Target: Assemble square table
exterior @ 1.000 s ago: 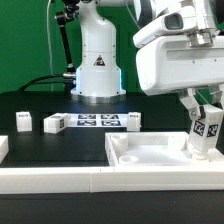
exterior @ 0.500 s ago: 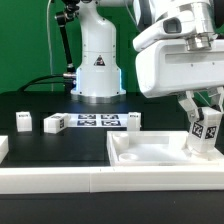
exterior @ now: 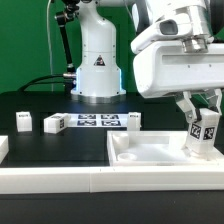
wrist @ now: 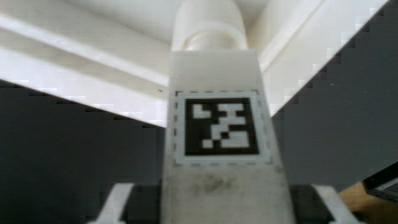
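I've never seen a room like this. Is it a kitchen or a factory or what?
Most likely a robot lab. A white robot arm stands on a black table before a green backdrop, and a marker board of black-and-white tags lies on it.

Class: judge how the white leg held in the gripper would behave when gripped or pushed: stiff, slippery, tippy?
The leg looks like rigid moulded plastic, so it probably won't bend in the gripper. Its smooth faces may slip slightly. Tall and narrow, it would likely tip if stood free and nudged.
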Tool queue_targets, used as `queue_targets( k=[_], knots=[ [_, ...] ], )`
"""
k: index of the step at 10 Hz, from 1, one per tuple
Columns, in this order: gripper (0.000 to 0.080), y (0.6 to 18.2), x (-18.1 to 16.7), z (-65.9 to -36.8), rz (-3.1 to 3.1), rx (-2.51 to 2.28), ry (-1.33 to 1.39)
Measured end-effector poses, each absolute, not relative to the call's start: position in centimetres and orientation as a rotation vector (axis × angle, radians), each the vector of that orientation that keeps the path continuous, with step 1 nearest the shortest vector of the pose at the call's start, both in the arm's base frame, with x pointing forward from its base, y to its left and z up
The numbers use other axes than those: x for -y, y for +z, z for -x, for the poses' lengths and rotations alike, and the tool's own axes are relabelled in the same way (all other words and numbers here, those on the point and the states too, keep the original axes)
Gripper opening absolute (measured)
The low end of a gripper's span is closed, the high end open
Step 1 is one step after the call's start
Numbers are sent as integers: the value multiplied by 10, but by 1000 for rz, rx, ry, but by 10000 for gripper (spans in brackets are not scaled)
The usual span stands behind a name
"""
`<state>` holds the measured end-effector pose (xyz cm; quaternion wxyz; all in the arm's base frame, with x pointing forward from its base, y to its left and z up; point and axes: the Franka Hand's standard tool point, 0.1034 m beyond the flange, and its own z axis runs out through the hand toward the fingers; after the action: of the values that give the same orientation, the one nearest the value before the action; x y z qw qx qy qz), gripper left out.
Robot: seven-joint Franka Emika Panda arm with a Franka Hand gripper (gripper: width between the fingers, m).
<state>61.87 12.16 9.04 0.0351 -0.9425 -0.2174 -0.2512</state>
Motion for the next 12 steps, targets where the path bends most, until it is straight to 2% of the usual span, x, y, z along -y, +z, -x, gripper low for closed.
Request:
queue_targets(
  k=[5,6,7,8,12],
  knots=[
    [303,90,-120,-621,2891,654,-861],
    [475,90,-120,-621,2891,654,-860],
    [609,90,-120,-621,2891,654,-860],
    [637,90,-120,-621,2891,654,-860],
    [649,92,-120,-622,2890,657,-867]
  ],
)
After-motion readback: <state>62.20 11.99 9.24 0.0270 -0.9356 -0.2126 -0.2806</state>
